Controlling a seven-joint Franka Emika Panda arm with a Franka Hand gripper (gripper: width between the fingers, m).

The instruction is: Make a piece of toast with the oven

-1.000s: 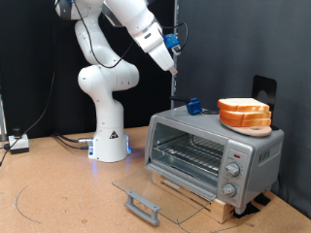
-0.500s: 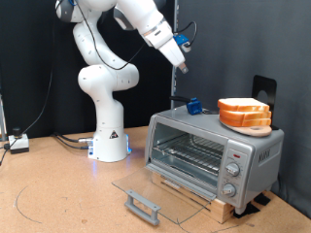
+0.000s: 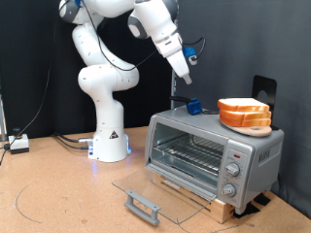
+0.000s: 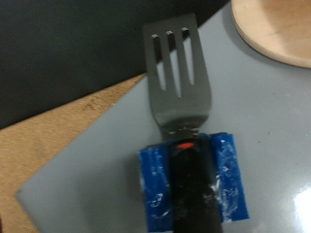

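Gripper (image 3: 187, 78) hovering above oven (image 3: 212, 152), opening impossible to judge; door hanging open. Toast (image 3: 245, 106) sitting on wooden plate (image 3: 244, 123) on oven roof, at gripper's 4 o'clock. Wrist view clearly revealing slotted spatula (image 4: 178, 87) with blue-wrapped handle lying on roof near plate (image 4: 277, 31)

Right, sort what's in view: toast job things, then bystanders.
Job: oven, door dropped open; bread slices on a wooden plate on its roof; spatula beside them; gripper hanging above the spatula.
Bystanders: wooden base, cables.
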